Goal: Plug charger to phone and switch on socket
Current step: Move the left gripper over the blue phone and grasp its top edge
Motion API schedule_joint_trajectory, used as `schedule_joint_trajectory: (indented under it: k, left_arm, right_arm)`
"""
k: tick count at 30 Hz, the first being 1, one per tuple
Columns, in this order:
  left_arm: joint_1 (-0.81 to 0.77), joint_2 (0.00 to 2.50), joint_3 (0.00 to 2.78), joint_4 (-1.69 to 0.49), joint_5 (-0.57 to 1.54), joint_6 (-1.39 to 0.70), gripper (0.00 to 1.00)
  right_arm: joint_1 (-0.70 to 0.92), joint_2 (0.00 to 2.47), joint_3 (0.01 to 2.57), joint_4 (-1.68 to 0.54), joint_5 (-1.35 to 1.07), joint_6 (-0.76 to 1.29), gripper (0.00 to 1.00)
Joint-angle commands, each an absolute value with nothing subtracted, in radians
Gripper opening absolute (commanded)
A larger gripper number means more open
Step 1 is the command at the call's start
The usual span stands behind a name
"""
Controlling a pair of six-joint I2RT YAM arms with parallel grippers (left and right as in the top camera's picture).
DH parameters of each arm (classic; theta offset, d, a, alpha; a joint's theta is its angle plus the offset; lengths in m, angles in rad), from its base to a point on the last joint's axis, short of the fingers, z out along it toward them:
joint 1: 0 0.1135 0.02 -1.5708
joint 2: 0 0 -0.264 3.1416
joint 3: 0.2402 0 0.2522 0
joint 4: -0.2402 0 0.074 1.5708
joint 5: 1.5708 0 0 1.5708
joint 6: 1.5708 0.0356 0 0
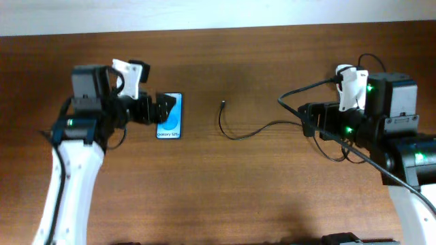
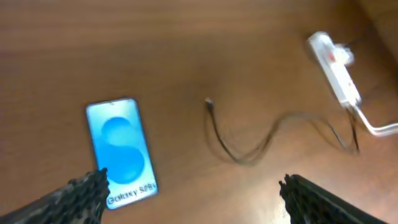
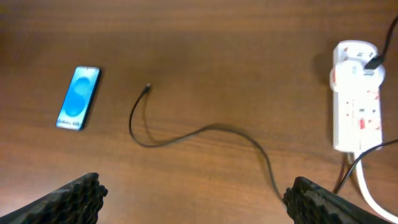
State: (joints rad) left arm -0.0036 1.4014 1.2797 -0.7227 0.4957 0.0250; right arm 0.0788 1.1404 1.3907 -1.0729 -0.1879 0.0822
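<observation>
The phone (image 1: 171, 120) lies flat on the wooden table with its blue screen up. It also shows in the left wrist view (image 2: 121, 151) and the right wrist view (image 3: 79, 98). The thin black charger cable (image 1: 240, 135) curves across the table, its free tip (image 1: 223, 104) to the right of the phone and apart from it (image 2: 209, 103) (image 3: 147, 89). The white socket strip (image 3: 356, 96) (image 2: 336, 70) lies at the right, hidden under the right arm in the overhead view. My left gripper (image 2: 193, 194) is open and empty, above the table near the phone. My right gripper (image 3: 196, 194) is open and empty, near the cable's right end.
A thick white cord (image 3: 368, 194) leaves the socket's near end, and a black plug (image 3: 373, 61) sits in its far end. The table (image 1: 225, 190) is dark brown wood, with a pale wall edge along the back.
</observation>
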Motion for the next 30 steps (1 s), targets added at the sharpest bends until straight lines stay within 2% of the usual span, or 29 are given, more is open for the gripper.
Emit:
schedule_joint_trajectory:
  k: [1,6,15,30]
  left_arm:
    - [-0.035,1.576,1.527,-0.850,0.366,-0.090,1.00]
    - [-0.138,1.846,1.853,-1.103,0.084,-0.091,0.99]
    - [-0.154,2.085,1.863,-1.115,0.081,0.017,0.99]
    - [-0.157,2.252,1.861,-1.084,0.055,0.036,0.99]
  right_arm:
    - [0.085,1.137,1.413,-1.075,-0.218,0.086,0.98]
    - [0.085,1.138,1.413,-1.094,-0.218,0.086,0.99]
    - [0.085,1.172,1.412,-1.127,-0.218,0.086,0.98]
    - [0.085,1.279,1.412,-1.148,-0.217,0.085,0.98]
